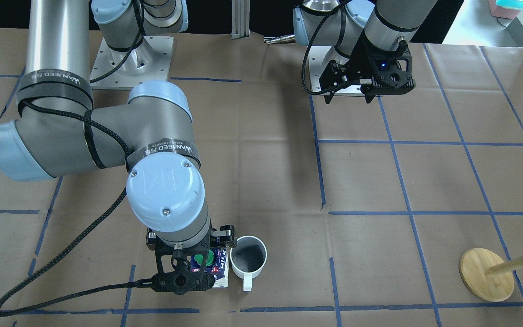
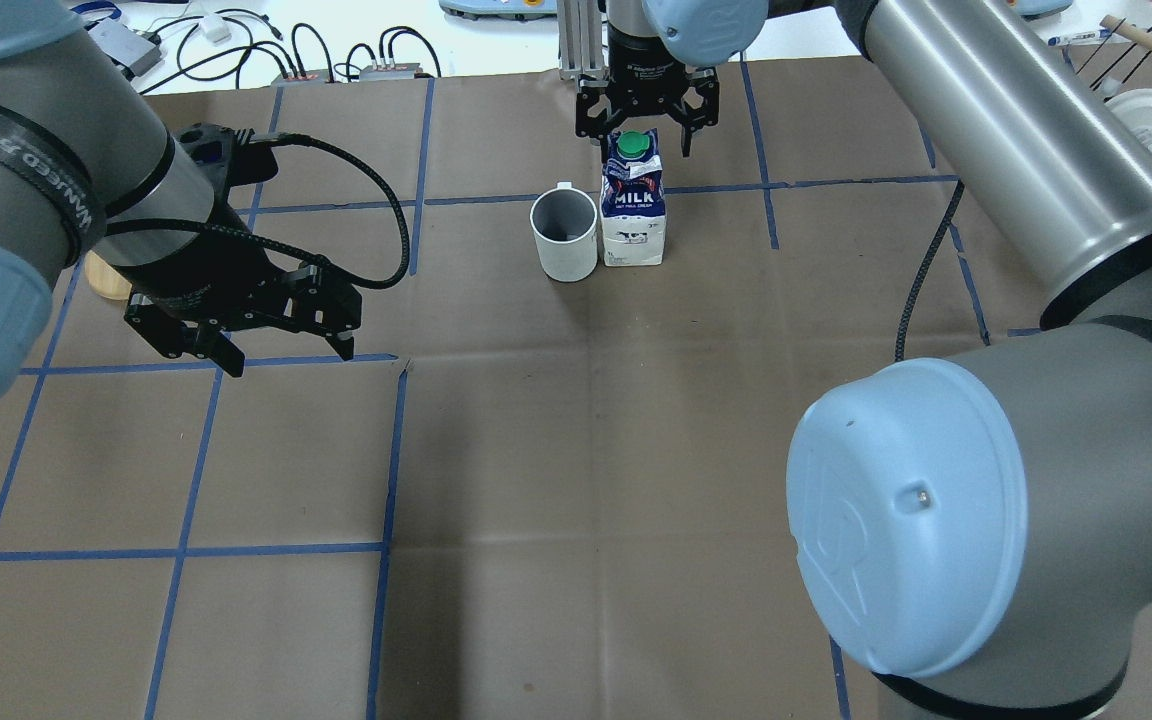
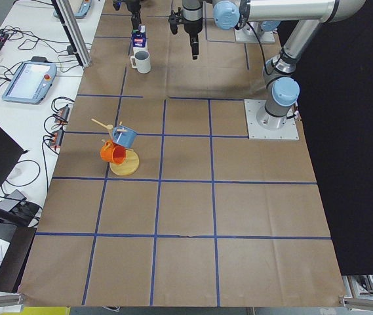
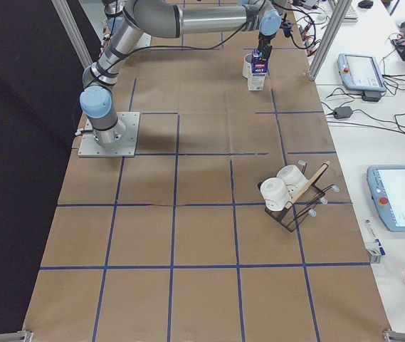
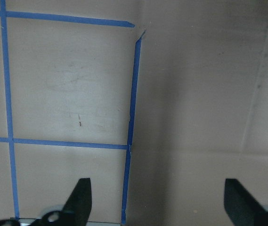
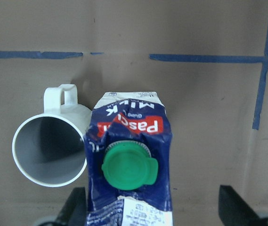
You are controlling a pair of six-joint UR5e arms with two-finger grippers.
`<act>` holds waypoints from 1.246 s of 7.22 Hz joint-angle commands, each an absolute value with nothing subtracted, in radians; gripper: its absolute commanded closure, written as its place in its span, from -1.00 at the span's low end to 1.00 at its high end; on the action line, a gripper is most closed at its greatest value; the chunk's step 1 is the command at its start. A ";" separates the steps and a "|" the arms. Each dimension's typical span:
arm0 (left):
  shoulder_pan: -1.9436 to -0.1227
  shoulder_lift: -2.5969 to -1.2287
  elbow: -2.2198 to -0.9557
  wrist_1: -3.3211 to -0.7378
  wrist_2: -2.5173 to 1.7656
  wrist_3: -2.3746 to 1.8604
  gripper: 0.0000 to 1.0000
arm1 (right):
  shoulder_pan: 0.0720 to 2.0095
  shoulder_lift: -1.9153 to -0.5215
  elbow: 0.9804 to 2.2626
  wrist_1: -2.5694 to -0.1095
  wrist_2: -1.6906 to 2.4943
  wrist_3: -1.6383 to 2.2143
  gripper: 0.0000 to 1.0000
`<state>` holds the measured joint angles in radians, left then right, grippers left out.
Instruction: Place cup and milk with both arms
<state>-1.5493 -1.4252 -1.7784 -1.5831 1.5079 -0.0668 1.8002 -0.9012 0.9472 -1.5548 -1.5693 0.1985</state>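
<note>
Milk (image 2: 633, 215) stands upright under the right gripper (image 2: 644, 135), which hangs directly above the green cap (image 6: 129, 165) with its jaws spread wide. One finger (image 6: 76, 207) is close by the carton's side and the other is well clear, so the grip is released and nothing is held. In the right wrist view the dark blue top with its red and white lettering fills only the left part of the space between the fingers.

The cup (image 2: 565, 235) sits just beside the carton on the robot's left, upright with its mouth up and grey inside showing. Its handle (image 6: 60, 96) points away from the robot. Whether the two touch is hard to tell. Both stand at the far side of the table (image 2: 576, 450), near a blue tape line (image 2: 496, 198).

The left gripper (image 2: 289, 358) hovers well apart from them, nearer the robot. Its jaws are spread and empty, with only brown paper and tape below.

A wooden mug tree (image 3: 124, 164) with a blue and an orange mug stands off to the robot's left, and a rack (image 4: 291, 196) holding white cups stands to its right.
</note>
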 commanded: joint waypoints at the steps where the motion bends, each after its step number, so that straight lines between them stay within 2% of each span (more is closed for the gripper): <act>1: -1.549 -1.425 -1.779 -1.583 1.508 -0.066 -0.99 | 1.767 -1.035 0.985 -1.415 -1.572 0.090 -1.00; 2: -1.549 -1.425 -1.779 -1.583 1.508 -0.066 -0.99 | 1.712 -1.142 1.077 -1.384 -1.571 0.063 -0.99; 4: -1.549 -1.424 -1.779 -1.583 1.508 -0.066 -0.99 | 1.590 -1.450 1.371 -1.396 -1.572 -0.012 -1.00; 6: -1.549 -1.424 -1.779 -1.583 1.508 -0.066 -0.99 | 1.554 -1.667 1.601 -1.404 -1.569 0.001 -1.00; 9: -1.549 -1.422 -1.782 -1.585 1.508 -0.066 -0.99 | 1.583 -1.692 1.638 -1.413 -1.566 0.106 -1.00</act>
<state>-1.5493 -1.4226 -1.7804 -1.5844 1.5079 -0.0660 1.5656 -1.6852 1.6188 -1.4124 -1.5671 0.0843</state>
